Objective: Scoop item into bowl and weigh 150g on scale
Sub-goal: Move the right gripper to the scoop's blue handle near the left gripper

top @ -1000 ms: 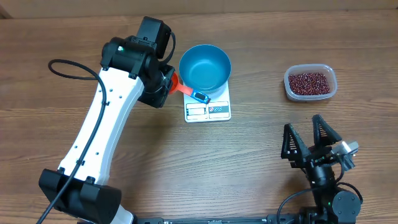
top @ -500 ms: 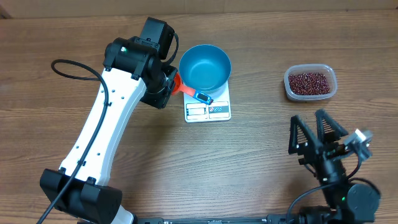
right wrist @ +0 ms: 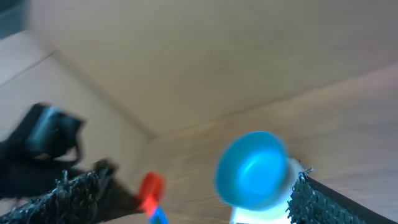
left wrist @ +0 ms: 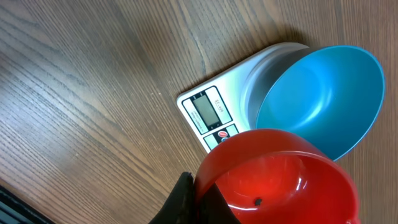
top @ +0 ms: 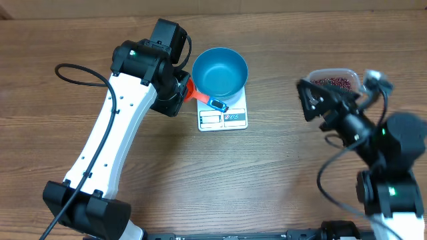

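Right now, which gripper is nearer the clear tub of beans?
Right. The right gripper is just left of the clear tub, fingers open. The left gripper is far off beside the blue bowl, holding the red scoop.

Blue bowl [top: 220, 70], white scale [top: 237, 117], red scoop [left wrist: 280, 186], dark red-brown beans [top: 335, 81], brown wood-grain table [top: 267, 173]

Even bright light, soft shadows, overhead sharp, right wrist view motion-blurred

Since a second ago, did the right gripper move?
Yes. The right gripper moved farther out, from well short of the bean tub to alongside it.
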`<move>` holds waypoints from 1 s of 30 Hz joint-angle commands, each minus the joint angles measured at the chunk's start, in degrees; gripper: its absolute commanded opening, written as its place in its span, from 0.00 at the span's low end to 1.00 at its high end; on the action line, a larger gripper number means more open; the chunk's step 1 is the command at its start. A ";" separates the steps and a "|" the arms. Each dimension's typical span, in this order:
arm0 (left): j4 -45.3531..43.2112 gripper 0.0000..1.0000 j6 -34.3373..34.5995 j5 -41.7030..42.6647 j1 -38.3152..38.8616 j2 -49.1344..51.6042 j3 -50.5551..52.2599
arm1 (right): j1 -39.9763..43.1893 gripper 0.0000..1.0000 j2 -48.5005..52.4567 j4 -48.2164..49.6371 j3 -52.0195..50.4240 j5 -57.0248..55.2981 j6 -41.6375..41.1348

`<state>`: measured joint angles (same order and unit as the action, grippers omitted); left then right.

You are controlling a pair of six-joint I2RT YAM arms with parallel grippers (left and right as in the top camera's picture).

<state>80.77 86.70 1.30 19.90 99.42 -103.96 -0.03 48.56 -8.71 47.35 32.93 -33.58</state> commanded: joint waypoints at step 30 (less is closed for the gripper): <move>-8.26 0.04 4.24 4.31 4.87 -0.09 -0.85 | -12.96 0.95 23.69 16.72 1.49 14.64 -22.93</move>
<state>73.01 88.84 5.41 24.77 99.44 -103.96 -12.08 72.03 7.60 47.57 49.95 -58.22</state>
